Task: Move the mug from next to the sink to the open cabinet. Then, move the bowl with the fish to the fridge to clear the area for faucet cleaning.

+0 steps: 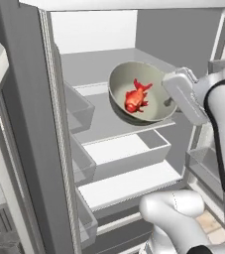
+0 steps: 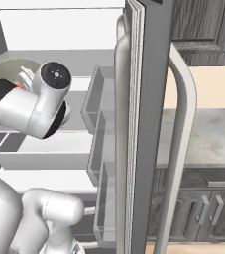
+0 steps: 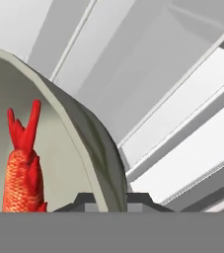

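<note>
Inside the open fridge (image 1: 129, 184), the pale bowl (image 1: 153, 106) hangs tipped on its side over the grey middle shelf (image 1: 104, 124), its mouth facing the left base view. The red-orange fish (image 1: 137, 97) lies against the bowl's inner wall. My gripper (image 1: 170, 102) is shut on the bowl's right rim. In the hand view the bowl's rim (image 3: 91, 143) runs down between the two fingertips of my gripper (image 3: 111, 201), and the fish (image 3: 22, 168) stands tail up at the left. A sliver of the bowl (image 2: 7, 68) shows behind my arm in the right base view.
White shelves and a drawer (image 1: 129, 154) sit below the bowl. Clear door bins (image 1: 79, 111) line the left door; more door bins (image 2: 96, 144) hang on the right door (image 2: 143, 124). Beyond that door are a counter (image 2: 208, 136), base cabinets (image 2: 203, 211) and dark wall cabinets (image 2: 208, 25).
</note>
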